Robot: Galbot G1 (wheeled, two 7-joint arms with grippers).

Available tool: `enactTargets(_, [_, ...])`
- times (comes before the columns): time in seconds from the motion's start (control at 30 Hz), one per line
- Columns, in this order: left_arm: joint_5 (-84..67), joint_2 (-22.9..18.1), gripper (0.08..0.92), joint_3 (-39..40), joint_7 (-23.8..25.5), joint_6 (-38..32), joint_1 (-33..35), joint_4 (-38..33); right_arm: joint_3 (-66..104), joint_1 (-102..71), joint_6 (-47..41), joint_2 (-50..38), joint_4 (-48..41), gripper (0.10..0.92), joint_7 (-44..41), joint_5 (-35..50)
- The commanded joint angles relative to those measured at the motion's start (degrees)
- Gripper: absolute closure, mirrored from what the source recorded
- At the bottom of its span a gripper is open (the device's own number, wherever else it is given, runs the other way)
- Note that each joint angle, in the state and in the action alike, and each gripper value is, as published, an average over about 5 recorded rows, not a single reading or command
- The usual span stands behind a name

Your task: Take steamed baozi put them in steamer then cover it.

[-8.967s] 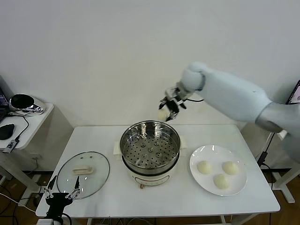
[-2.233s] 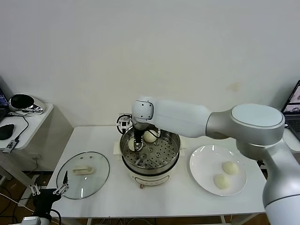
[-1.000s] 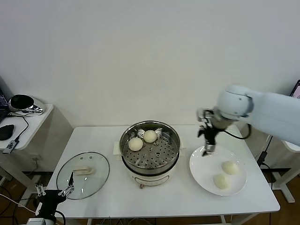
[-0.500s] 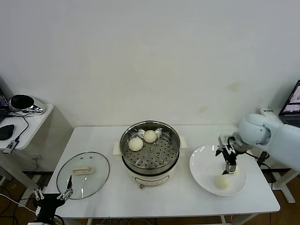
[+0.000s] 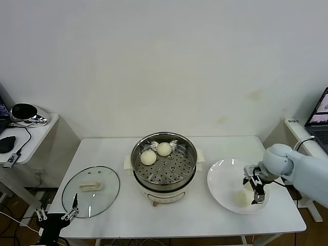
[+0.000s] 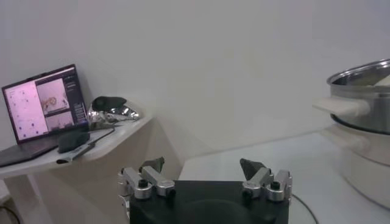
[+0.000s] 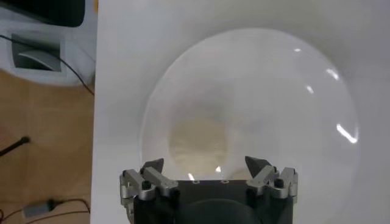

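Right gripper spread wide, holding nothing, poised over a steamed baozi on the white plate, bun sitting between the open jaws but not yet touched; only one other bun plainly visible on the plate from the head view, just beside the gripper. Likely risks: closing off-centre and nudging the soft bun across the plate; squeezing too hard and denting it; clipping the neighbouring bun on descent. Farther off, two buns already in the steamer; crowding them on the next drop possible. Cover flat on the table, left of the steamer. Left gripper parked off the table's front-left corner, fingers apart, empty.
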Motion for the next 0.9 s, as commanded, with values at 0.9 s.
enactTargets(0.9, [-0.23,0.31,0.177,-0.14,-0.02,-0.11,-0.30,0.19,2.99,2.12,0.87,0.87,-1.01,0.422,-1.44,0.65])
